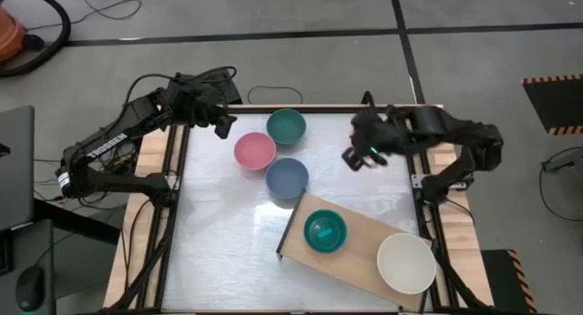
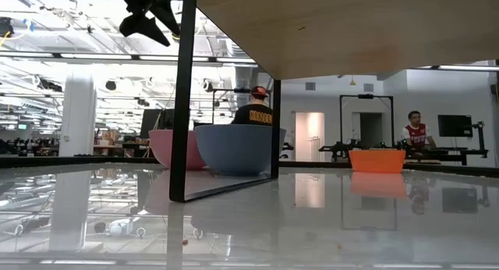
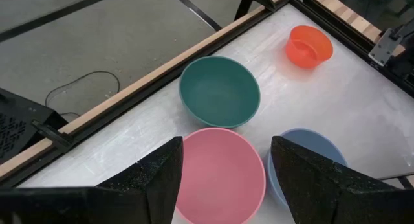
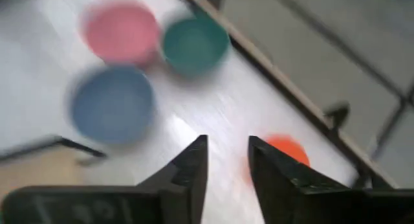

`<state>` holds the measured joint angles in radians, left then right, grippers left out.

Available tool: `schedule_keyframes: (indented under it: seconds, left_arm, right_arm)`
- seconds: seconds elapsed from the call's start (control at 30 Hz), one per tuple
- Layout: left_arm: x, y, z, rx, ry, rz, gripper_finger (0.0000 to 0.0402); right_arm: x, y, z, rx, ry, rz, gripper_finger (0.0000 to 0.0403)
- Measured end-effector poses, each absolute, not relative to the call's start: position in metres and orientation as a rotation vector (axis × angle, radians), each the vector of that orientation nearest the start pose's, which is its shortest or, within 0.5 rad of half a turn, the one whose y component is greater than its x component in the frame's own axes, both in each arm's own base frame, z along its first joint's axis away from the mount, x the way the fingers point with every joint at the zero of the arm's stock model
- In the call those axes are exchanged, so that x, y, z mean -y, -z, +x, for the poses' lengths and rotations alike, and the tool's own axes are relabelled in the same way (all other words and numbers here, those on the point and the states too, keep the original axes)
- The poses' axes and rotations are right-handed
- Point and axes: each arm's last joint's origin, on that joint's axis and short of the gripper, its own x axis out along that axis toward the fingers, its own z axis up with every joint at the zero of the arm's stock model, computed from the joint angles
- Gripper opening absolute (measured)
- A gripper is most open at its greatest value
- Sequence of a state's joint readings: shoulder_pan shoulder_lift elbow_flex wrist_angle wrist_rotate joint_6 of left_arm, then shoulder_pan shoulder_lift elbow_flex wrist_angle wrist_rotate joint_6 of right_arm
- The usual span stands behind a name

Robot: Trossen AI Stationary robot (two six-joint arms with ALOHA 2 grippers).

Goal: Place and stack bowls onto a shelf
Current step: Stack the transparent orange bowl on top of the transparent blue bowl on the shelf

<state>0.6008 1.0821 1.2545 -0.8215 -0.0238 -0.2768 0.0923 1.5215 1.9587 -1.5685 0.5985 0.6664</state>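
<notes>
We see the right tool (image 1: 356, 155) hanging over the table's (image 1: 219, 233) far right part, its fingers a narrow gap apart and holding nothing. In its wrist view a red bowl (image 4: 288, 149) lies on the table just past its fingertips; the high view hides that bowl under the arm, while the left wrist view shows it upright near the table's far edge and the low view shows it alone at the right. The shelf (image 1: 364, 256) lies on the near right of the table, its long axis running diagonally from the dark edge, which points toward the table's middle, to the near right corner. On it sit a teal bowl with a cyan one nested inside (image 1: 324, 231), near the dark edge, and a white bowl (image 1: 405, 262) at the other end. The left tool (image 1: 221, 126) hovers over the far left, its fingers wide apart and empty, with the pink bowl (image 1: 254, 151), teal bowl (image 1: 286, 127) and blue-grey bowl (image 1: 287, 177) clustered just beside it, all upright on the table.
</notes>
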Motion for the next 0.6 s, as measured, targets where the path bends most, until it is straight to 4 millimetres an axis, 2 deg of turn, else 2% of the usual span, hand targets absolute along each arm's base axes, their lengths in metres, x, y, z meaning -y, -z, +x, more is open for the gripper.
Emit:
schedule_keyframes:
  seconds: [0.2,0.37,0.47,0.6]
  left_arm:
    - [-0.116,-0.379,0.168,-0.549,-0.688,-0.442,0.0219]
    - [-0.116,-0.379,0.168,-0.551,-0.698,-0.429,0.0219]
    - [-0.116,-0.379,0.168,-0.551,-0.697,-0.430,0.0219]
    - [-0.116,-0.379,0.168,-0.549,-0.697,-0.438,0.0219]
  right_arm:
    - [0.042,-0.373,0.242,-1.162,0.906,0.231,0.0203]
    - [0.069,-0.320,0.242,-1.174,0.904,0.315,0.0235]
    - [0.081,-0.292,0.242,-1.189,0.870,0.379,0.0238]
    - [0.095,-0.261,0.241,-1.217,0.882,0.378,0.0238]
